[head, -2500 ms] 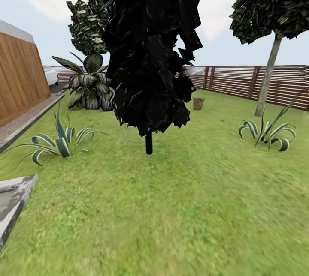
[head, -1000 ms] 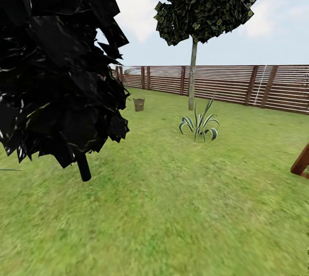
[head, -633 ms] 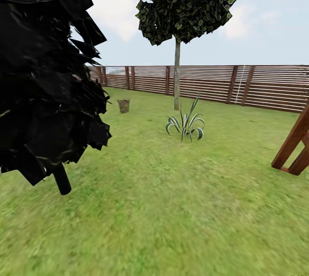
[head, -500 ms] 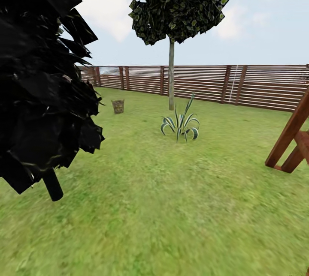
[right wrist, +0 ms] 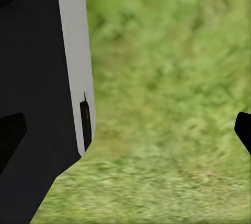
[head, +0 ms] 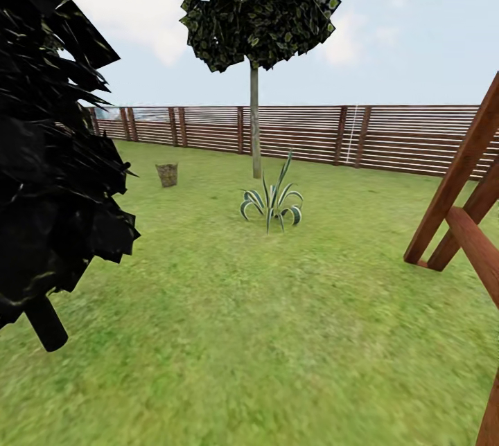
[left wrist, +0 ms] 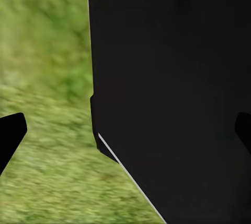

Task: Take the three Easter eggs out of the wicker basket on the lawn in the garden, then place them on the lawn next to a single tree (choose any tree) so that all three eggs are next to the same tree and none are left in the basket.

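Item: wicker basket [head: 167,174], standing on the lawn [head: 263,335], far ahead to my left, short of the fence [head: 305,134]. Tree [head: 255,120] to its right, agave [head: 272,202] before the trunk. Dark bush [head: 48,176] near left; swing frame [head: 457,203] right. My left end effector [left wrist: 125,135] and right end effector [right wrist: 125,130]: tips spread wide, nothing between, grass beneath.

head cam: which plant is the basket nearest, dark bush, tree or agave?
The tree: the basket sits just left of its pale trunk, farther from the striped agave and the dark bush.
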